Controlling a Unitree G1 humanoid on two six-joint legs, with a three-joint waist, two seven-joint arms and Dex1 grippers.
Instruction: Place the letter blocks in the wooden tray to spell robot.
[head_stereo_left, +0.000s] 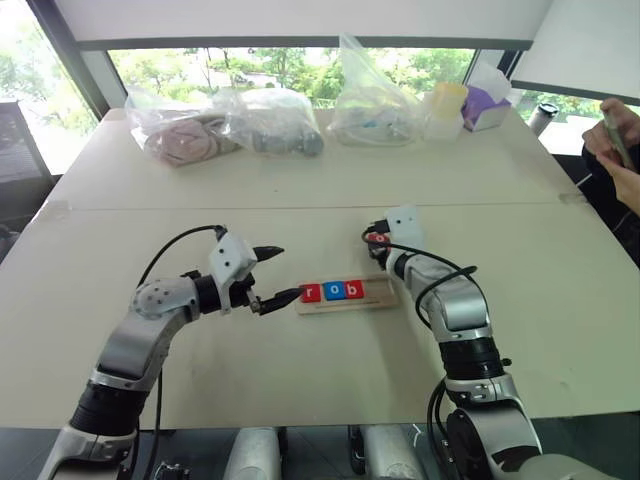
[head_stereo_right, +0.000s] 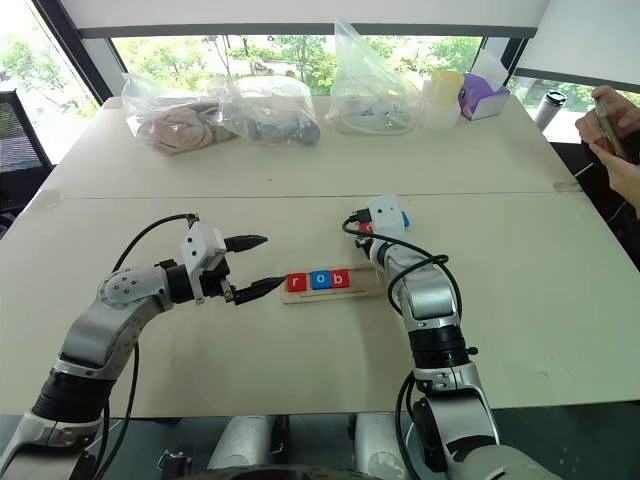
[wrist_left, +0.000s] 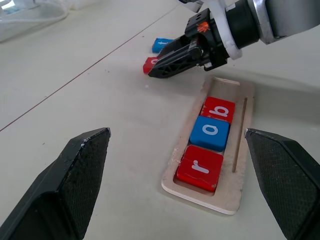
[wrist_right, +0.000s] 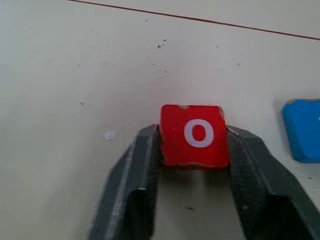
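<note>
A white "o" is read on the red block (wrist_right: 193, 135) pinched between the fingers of the right gripper (wrist_right: 194, 150). In the wooden tray (wrist_left: 239, 165), between the spread fingers of the left gripper (wrist_left: 175, 185), "r" is borne by a red block (wrist_left: 199, 168), "o" by a blue block (wrist_left: 210, 133), and "b" by another red block (wrist_left: 218, 109).

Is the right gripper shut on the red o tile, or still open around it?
Shut on it: both black fingers press the sides of the red square o tile, which lies on the pale table.
</note>
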